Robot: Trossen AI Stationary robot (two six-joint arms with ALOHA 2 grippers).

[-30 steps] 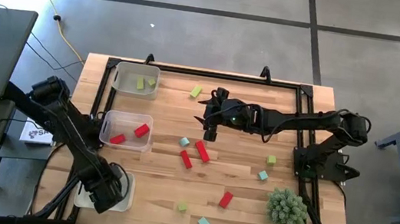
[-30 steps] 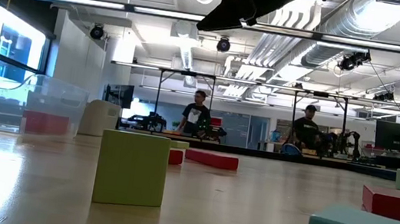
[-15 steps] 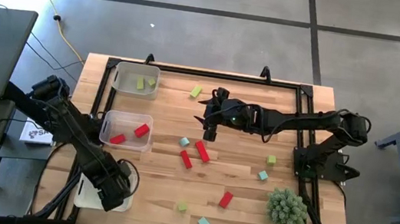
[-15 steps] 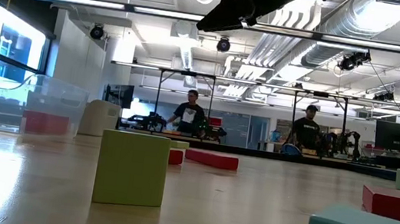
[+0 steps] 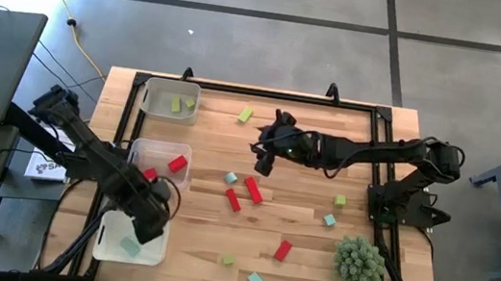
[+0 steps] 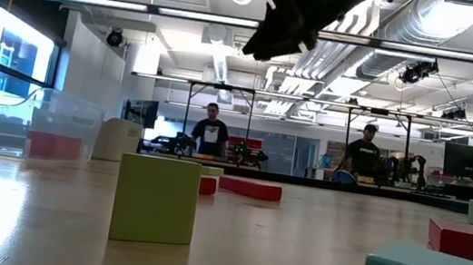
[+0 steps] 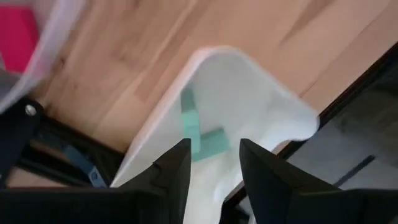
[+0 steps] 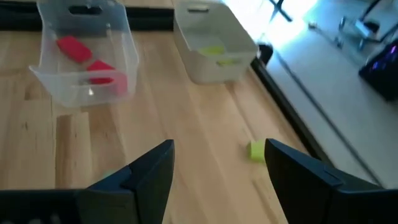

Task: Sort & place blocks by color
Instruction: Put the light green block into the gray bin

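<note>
Three bins along the desk's left edge already hold some sorted blocks: two teal ones in the near bin, two red ones in the middle bin, two yellow-green ones in the far bin. My left hand hangs over the near bin, parted and empty. About nine loose blocks remain scattered mid-desk. My right hand hovers spread wide above them, gripping nothing. Roughly a third is done, I judge.

pale varnished wood table with a soft sheen; clear glossy plastic bins; matt smooth blocks
</note>
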